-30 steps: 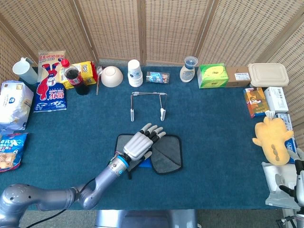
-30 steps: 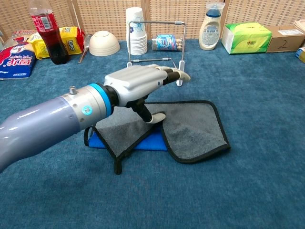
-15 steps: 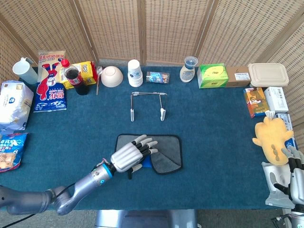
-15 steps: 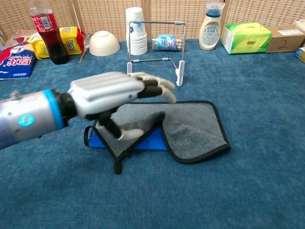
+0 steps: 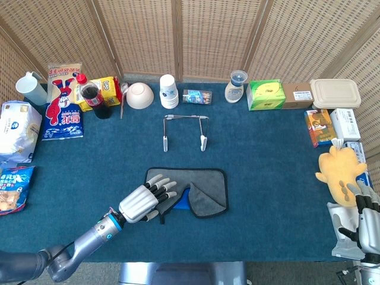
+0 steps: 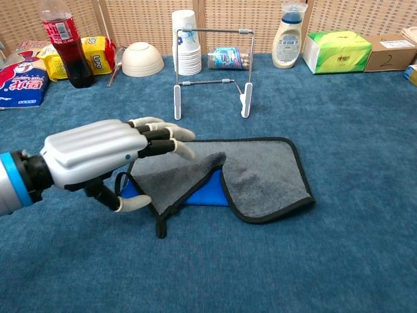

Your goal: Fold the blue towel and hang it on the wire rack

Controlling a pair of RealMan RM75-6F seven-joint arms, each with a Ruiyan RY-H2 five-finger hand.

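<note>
The towel lies flat on the table in front of the wire rack. It is grey with a black border, partly folded over, and its blue side shows between the two flaps. My left hand hovers over the towel's left edge with fingers spread and thumb down, holding nothing. The head view shows the left hand at the towel's near-left corner. My right hand is at the table's bottom right corner, fingers up and apart, far from the towel. The rack stands upright and bare.
Along the back edge stand a cola bottle, a bowl, stacked paper cups, a lotion bottle and a tissue box. Snack bags crowd the left edge; boxes and a yellow plush toy the right.
My left hand has drawn back toward the near left, off the middle of the towel to its left edge. My right hand has moved a little further into view.
</note>
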